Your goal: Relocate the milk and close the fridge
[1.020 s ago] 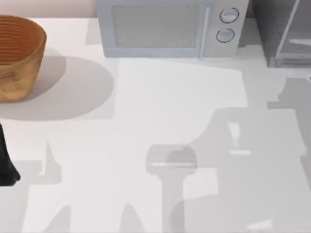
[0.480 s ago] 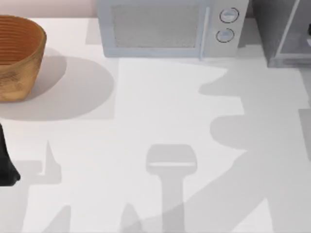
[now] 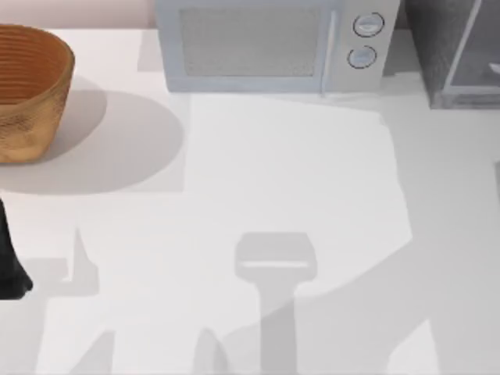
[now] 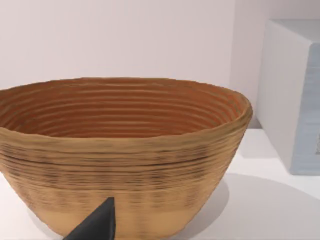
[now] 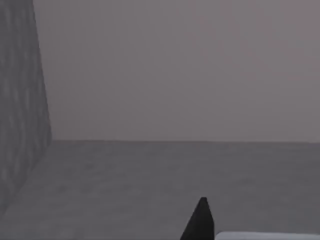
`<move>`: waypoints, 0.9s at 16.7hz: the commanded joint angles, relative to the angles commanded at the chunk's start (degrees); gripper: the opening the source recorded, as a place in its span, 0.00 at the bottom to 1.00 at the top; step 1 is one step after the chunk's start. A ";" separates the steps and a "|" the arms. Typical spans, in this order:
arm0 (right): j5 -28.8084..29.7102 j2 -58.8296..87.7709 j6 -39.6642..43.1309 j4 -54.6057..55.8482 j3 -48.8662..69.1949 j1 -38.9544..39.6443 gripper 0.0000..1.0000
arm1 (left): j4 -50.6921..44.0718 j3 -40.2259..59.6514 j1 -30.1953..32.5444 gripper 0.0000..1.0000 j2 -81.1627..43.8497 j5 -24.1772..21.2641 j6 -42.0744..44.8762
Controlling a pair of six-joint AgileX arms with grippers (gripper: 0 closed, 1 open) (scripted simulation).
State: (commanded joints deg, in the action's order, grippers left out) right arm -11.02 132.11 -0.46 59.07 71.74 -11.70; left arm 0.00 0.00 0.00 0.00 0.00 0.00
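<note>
An AgileX arm's right pincer [image 5: 200, 220] hangs low over the speckled grey floor of the fridge [image 3: 449, 47], which stands at the tabletop's [image 3: 297, 172] far right corner, an inner side wall close beside it. Whether that pincer is spread or pressed together cannot be told. The milk cannot be made out for certain: a pale strip [image 5: 265, 236] touching the pincer's dark tip may be the carton, which would put it inside the cabinet, on or just above the floor.

The step in hand looks to be the placing itself. Done well, the carton goes down upright on the floor, well in from the sill, and is let go only once it rests there. The arm then needs to back straight out (not sideways, toward the near wall) before anything pushes the door [image 3: 469, 47], whose pale frame stands at a slant in the top view and looks ajar. A door swung too soon would meet the arm, and a carton left by the sill would block it.

The microwave [image 3: 269, 47] sits just left of the fridge, close enough to crowd a wide swing. The woven basket [image 3: 31, 90] stands well apart at the far left. Near it the left pincer [image 4: 100, 222] is parked at the tabletop's left edge, its state likewise impossible to tell.
</note>
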 joint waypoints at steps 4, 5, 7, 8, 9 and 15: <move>0.07 -0.11 -0.04 0.06 -0.12 0.15 0.00 | 0.00 0.00 0.00 1.00 0.00 0.00 0.00; 0.04 -0.05 -0.01 0.03 -0.06 0.07 0.00 | 0.00 0.00 0.00 1.00 0.00 0.00 0.00; 0.00 0.00 0.00 0.00 0.00 0.00 0.00 | 0.00 0.00 0.00 1.00 0.00 0.00 0.00; 0.00 0.00 0.00 0.00 0.00 0.00 0.00 | 0.00 0.00 0.00 1.00 0.00 0.00 0.00; 0.00 0.00 0.00 0.00 0.00 0.00 0.00 | 0.00 0.00 0.00 1.00 0.00 0.00 0.00; 0.00 0.00 0.00 0.00 0.00 0.00 0.45 | 0.00 0.00 0.00 1.00 0.00 0.00 0.00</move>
State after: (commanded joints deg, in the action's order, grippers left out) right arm -11.02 132.11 -0.46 59.07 71.74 -11.70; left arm 0.00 0.00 0.00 0.00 0.00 0.00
